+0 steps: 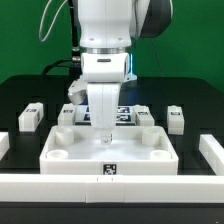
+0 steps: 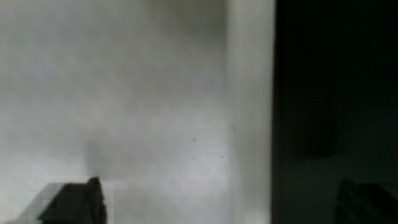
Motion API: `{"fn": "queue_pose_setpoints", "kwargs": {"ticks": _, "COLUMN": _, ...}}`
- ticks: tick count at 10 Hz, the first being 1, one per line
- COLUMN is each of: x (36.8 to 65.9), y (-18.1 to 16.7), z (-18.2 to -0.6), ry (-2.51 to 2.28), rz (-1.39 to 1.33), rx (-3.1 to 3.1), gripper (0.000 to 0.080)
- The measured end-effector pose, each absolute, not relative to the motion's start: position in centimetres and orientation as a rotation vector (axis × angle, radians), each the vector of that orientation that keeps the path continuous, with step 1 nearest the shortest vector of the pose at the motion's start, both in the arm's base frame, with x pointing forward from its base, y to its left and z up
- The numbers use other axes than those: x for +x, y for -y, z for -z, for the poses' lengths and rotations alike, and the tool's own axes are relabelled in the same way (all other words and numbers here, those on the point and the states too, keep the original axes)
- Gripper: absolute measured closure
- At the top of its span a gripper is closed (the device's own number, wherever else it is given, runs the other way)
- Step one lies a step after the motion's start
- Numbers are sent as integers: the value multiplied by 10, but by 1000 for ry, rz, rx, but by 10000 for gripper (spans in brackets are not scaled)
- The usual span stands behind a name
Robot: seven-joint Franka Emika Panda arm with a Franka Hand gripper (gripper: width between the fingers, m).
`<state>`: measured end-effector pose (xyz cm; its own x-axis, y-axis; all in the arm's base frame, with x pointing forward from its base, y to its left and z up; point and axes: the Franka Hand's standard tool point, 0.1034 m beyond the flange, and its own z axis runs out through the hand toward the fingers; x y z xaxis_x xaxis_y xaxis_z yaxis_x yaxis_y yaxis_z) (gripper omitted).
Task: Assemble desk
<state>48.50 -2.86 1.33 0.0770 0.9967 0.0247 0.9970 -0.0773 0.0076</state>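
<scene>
The white desk tabletop (image 1: 75,150), with a raised rim and round corner sockets, lies at the middle of the black table. My gripper (image 1: 105,132) hangs straight down over its back rim, close to the surface. In the wrist view the gripper (image 2: 217,205) is open and empty. The blurred white tabletop (image 2: 143,110) and its edge lie between the two dark fingertips (image 2: 71,200). Several white square legs with tags lie behind the tabletop: two on the exterior view's left (image 1: 33,117) (image 1: 68,115) and two on its right (image 1: 147,115) (image 1: 176,118).
The marker board (image 1: 127,113) lies behind the gripper. Long white border rails run along the front (image 1: 60,186), the exterior view's left (image 1: 3,146) and right (image 1: 212,150). The table is black, with a green backdrop behind.
</scene>
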Motion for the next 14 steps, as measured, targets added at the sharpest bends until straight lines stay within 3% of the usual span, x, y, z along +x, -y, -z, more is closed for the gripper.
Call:
{"fn": "queue_pose_setpoints", "kwargs": {"ticks": 2, "x": 484, "y": 29, "z": -13, "ry": 2125, "rz": 35, "rx": -2297, "gripper": 164}}
{"fn": "queue_pose_setpoints", "kwargs": {"ticks": 4, "x": 484, "y": 29, "z": -12, "ry": 2125, "rz": 34, "rx": -2296, "gripper": 539}}
{"fn": "queue_pose_setpoints", "kwargs": {"ticks": 5, "x": 484, "y": 28, "z": -12, "ry": 2124, "rz": 34, "rx": -2296, "gripper": 539}}
{"fn": "queue_pose_setpoints", "kwargs": {"ticks": 6, "x": 484, "y": 28, "z": -12, "ry": 2124, "rz": 33, "rx": -2296, "gripper": 685}}
{"fn": "queue_pose_setpoints", "kwargs": {"ticks": 7, "x": 484, "y": 28, "z": -12, "ry": 2122, "rz": 33, "rx": -2298, "gripper": 746}}
{"fn": "queue_pose_setpoints", "kwargs": {"ticks": 14, "x": 484, "y": 30, "z": -12, "ry": 2143, "rz": 36, "rx": -2280, "gripper": 745}}
